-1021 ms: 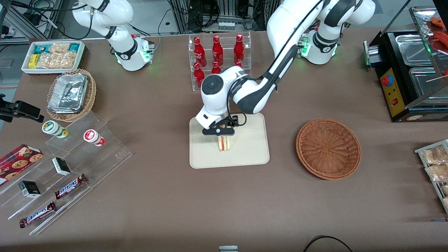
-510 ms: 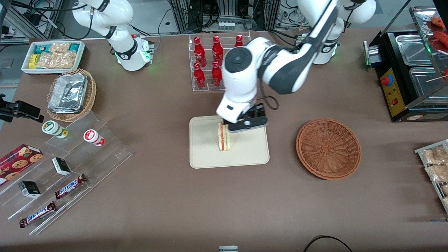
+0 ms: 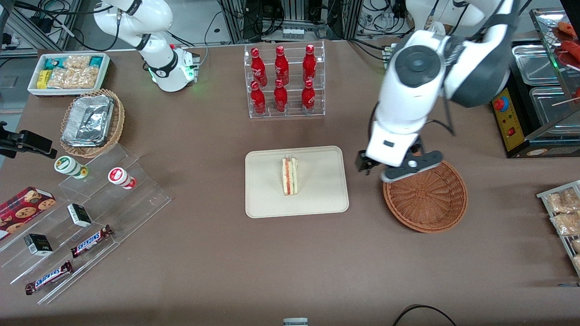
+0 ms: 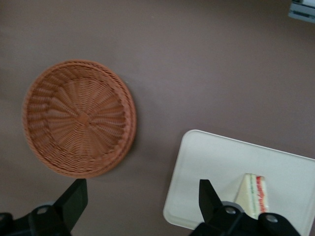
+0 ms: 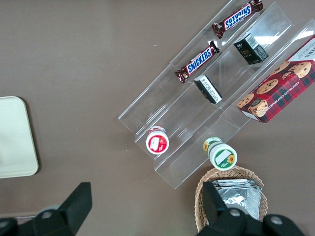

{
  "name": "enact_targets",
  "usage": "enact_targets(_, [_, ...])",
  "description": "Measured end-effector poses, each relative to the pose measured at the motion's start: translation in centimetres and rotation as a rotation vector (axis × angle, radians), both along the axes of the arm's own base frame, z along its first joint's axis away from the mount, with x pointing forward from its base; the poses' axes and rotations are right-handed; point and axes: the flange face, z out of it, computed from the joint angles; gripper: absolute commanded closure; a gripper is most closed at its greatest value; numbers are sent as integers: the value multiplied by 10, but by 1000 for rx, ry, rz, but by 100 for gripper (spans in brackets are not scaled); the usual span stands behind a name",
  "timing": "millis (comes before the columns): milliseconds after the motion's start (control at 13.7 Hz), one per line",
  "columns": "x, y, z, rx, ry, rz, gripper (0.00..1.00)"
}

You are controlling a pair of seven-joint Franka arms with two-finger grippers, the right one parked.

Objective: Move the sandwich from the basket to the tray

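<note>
The sandwich (image 3: pixel 290 175) stands on its edge in the middle of the cream tray (image 3: pixel 317 199), red and green filling showing. The reddish-brown basket (image 3: pixel 426 199) is empty and lies beside the tray, toward the working arm's end of the table. My left gripper (image 3: pixel 398 165) is open and empty, raised above the table over the basket's rim nearest the tray. In the left wrist view the open gripper (image 4: pixel 141 196) hangs over bare table between the basket (image 4: pixel 78 118) and the tray (image 4: pixel 216 162), where the sandwich (image 4: pixel 256 194) shows.
A clear rack of red bottles (image 3: pixel 283 81) stands farther from the camera than the tray. A black food warmer (image 3: pixel 530 90) and packaged snacks (image 3: pixel 564 213) are at the working arm's end. An acrylic snack shelf (image 3: pixel 81 217), a foil-filled tan basket (image 3: pixel 93 122) and a white bin (image 3: pixel 68 72) are at the parked arm's end.
My gripper let go of the sandwich on the tray, rose, and moved sideways to above the basket's rim. The sandwich stays standing on the tray.
</note>
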Motion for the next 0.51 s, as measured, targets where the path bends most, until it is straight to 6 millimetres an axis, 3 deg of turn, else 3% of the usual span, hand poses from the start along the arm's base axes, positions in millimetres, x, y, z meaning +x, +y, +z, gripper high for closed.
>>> enact_targets(292, [-1, 88, 31, -35, 39, -68, 0])
enact_targets(510, [-7, 133, 49, -32, 73, -135, 0])
